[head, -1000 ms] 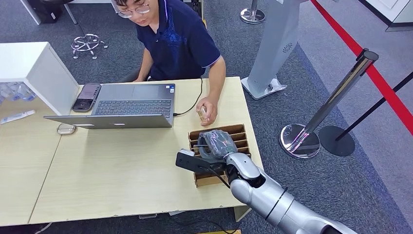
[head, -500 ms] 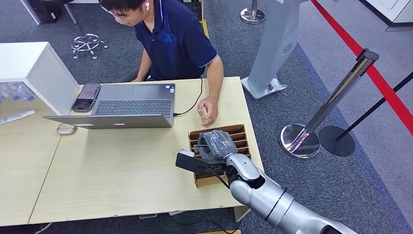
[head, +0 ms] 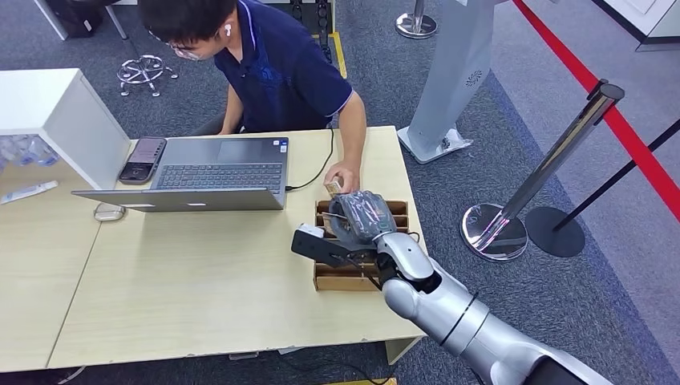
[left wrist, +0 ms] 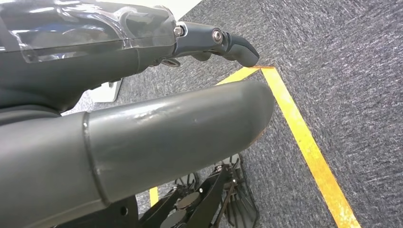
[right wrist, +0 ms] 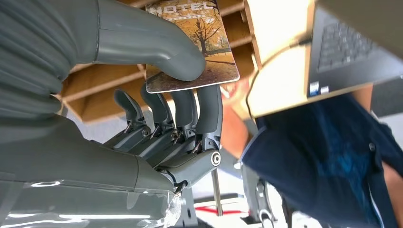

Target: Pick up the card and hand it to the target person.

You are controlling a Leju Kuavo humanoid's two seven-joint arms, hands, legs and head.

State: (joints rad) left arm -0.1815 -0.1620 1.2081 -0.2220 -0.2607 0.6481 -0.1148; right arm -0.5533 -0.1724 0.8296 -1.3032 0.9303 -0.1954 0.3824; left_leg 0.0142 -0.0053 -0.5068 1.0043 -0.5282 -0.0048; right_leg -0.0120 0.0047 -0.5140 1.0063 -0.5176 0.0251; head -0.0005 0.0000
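Observation:
The card, printed with an autumn tree picture, is pinched between the thumb and fingers of my right hand. From the head camera, my right hand hovers over the far end of a wooden slotted box on the table's right side. The person in a dark blue shirt sits behind the table. The person's hand rests on the table just beyond my right hand, holding a small item. My left hand hangs over grey carpet with its fingers extended and nothing in it.
An open laptop with a phone beside it lies on the table in front of the person. A white box stands at the far left. A chrome stanchion with red tape stands on the floor to the right.
My right hand has lifted the card out of the box and moved toward the person's hand. The person has leaned forward and lowered the head.

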